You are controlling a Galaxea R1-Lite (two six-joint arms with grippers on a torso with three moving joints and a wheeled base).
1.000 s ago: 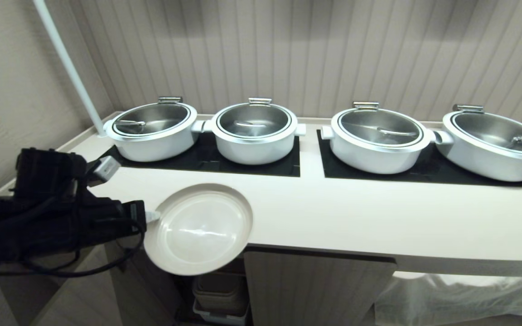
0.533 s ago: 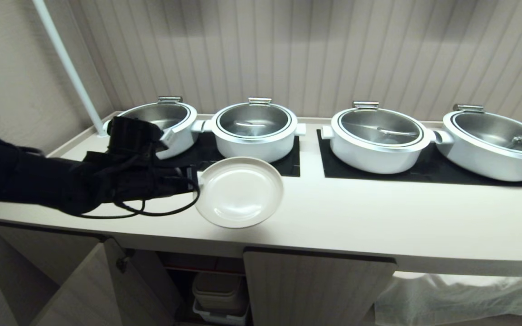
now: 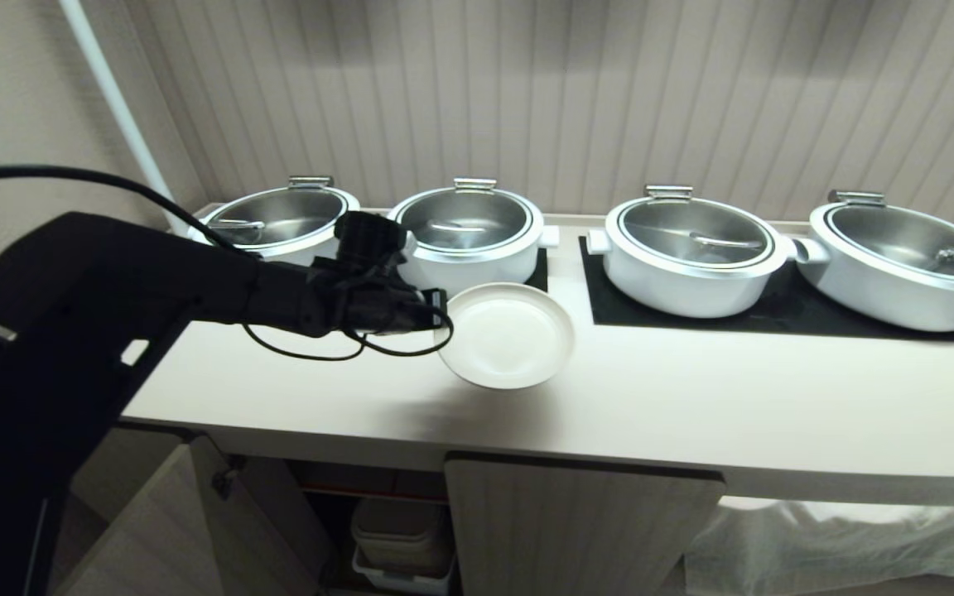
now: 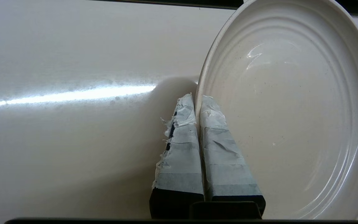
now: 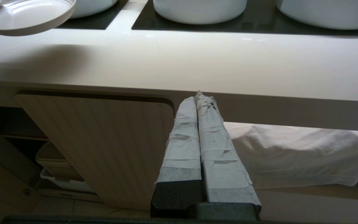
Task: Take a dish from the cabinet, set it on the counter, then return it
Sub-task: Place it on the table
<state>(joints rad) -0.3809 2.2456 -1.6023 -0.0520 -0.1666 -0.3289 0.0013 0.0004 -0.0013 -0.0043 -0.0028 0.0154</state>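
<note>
Out of the cabinet (image 3: 580, 521) already, by the look of it: the dish (image 3: 507, 334) hanging just above the counter (image 3: 692, 406), roughly level, in front of the second pot, with its shadow on the counter beneath, so not yet set down. Pinched at its near rim by the left gripper (image 3: 441, 314), one taped finger (image 4: 225, 152) inside the rim and the other under it, pressed tight together on the thin wall. Right gripper (image 5: 199, 99) parked low in front of the counter's front edge, fingers pressed together on nothing. Left to do, judging from this: lowering the dish flat onto the bare strip of counter, letting go, then regripping and carrying it back below. Cabinet door at left (image 3: 187, 530) swung open; inside, a stack of pale tubs (image 3: 402, 538) under a red-edged shelf, the rest in shadow. Middle door closed. Along the back, four white pots (image 3: 692, 252) on black inset panels (image 3: 775, 310), each with a steel insert; handles on their closed glass lids, no food to be made out. The dish itself empty and clean apart from faint specks
</note>
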